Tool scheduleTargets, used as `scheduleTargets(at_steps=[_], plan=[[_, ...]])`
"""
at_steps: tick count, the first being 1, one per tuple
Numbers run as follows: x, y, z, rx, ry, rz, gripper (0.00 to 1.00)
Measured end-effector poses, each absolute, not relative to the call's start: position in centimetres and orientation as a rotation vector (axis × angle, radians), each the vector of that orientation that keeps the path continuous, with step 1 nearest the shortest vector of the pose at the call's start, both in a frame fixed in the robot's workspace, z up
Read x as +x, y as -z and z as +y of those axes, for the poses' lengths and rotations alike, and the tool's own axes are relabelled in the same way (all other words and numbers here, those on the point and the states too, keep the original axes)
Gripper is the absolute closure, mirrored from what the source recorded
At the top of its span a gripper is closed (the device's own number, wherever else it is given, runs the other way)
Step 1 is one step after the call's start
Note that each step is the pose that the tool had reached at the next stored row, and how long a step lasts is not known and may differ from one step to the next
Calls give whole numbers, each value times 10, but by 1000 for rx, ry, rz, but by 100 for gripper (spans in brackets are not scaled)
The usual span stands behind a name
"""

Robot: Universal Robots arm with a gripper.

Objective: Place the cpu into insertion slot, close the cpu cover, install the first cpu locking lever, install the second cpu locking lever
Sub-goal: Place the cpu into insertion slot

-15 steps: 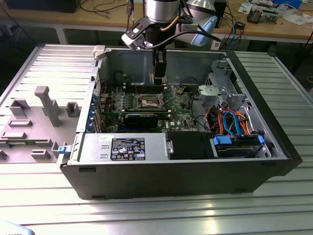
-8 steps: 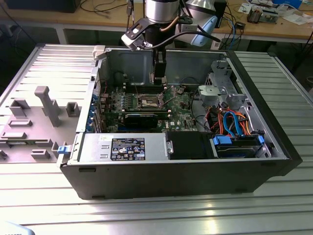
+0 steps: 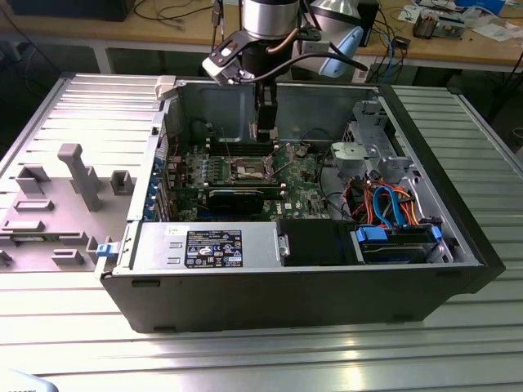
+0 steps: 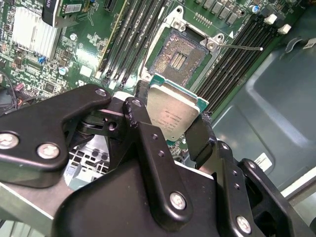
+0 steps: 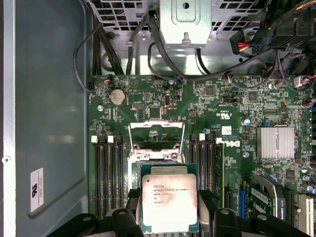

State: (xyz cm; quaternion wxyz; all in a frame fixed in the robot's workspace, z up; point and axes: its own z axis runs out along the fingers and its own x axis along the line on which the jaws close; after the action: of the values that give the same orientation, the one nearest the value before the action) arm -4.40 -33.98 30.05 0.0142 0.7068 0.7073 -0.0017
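Hand: black hand [image 4: 168, 114] clenched on silvery square cpu [image 4: 173, 118] edges; we judge for flat seating.
Slot: tan-gold insertion slot [image 3: 252, 169], uncovered, at hand's 6 o'clock, exterior view.

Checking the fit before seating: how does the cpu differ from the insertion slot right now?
The cpu has a silvery metal top; the insertion slot shows tan-gold contacts. The cpu is held in the fingers, clear of the insertion slot, which lies bare. Both are square.
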Motion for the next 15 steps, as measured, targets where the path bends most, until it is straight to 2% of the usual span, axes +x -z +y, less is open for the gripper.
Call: scheduleTargets(at_steps=[15], plan=[[-47, -296, -340, 2201, 5, 2202, 45]])
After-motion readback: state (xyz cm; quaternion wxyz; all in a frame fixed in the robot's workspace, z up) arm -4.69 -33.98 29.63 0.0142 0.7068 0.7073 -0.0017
